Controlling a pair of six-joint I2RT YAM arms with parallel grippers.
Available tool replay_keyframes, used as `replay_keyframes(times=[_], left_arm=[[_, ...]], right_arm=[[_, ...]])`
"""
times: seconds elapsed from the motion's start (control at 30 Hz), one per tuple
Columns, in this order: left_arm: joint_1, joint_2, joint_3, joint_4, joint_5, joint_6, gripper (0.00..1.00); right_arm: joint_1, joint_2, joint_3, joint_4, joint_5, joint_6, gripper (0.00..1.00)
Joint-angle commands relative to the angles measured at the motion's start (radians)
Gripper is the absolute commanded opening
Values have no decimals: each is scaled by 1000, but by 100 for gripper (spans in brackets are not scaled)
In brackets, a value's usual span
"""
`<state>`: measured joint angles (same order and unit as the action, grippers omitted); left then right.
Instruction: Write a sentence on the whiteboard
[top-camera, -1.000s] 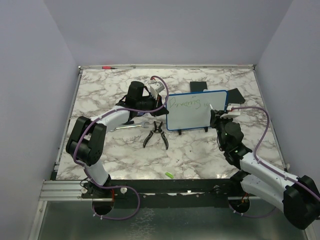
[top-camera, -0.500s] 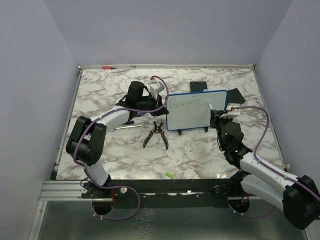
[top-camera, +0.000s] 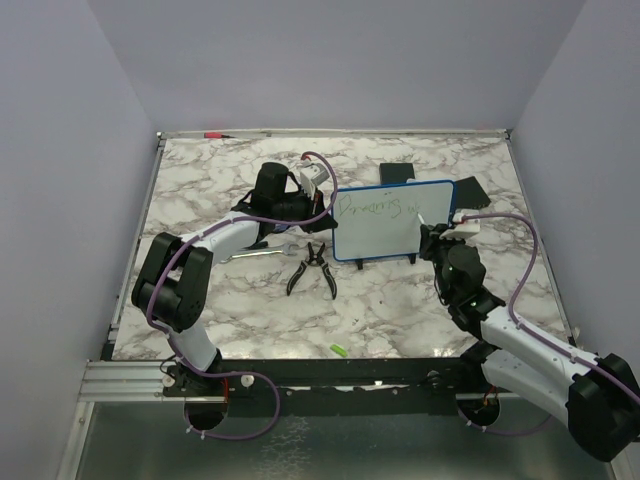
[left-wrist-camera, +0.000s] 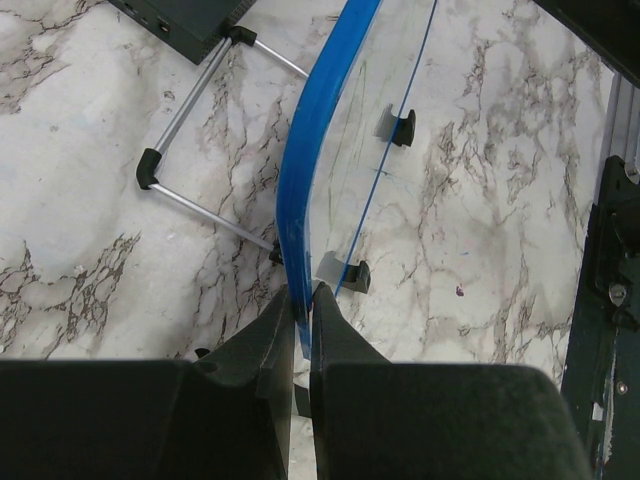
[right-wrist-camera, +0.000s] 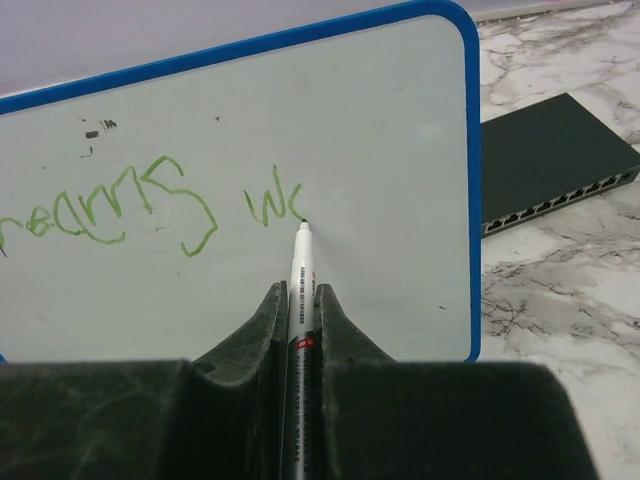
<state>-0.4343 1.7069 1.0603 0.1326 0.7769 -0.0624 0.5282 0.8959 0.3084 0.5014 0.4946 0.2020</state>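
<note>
Currently the whiteboard (top-camera: 385, 232) stands upright on its small black feet toward the back of the marble bench (top-camera: 200, 180), right of centre and just behind the pliers (top-camera: 312, 268). The left fingers (left-wrist-camera: 280, 320) are closed on the blue frame at its left edge, and the right fingers (right-wrist-camera: 268, 315) are clamped on a white marker (right-wrist-camera: 298, 265). The marker's tip meets the board at the end of the sentence (right-wrist-camera: 150, 200), a single line of green scrawl.

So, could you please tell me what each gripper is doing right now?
Left gripper: closed on the whiteboard, at its blue edge.
Right gripper: closed on a marker.
</note>
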Motion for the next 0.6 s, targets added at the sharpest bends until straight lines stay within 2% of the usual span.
replay_keyframes(times=[0.0,0.57], left_arm=[[-12,-4,3,-47,-41,33,0],[-12,-3,3,-48,-41,33,0]], right_arm=[[-7,4,-3,-54,68,27,1],[-7,47,50,25,68,-46,1]])
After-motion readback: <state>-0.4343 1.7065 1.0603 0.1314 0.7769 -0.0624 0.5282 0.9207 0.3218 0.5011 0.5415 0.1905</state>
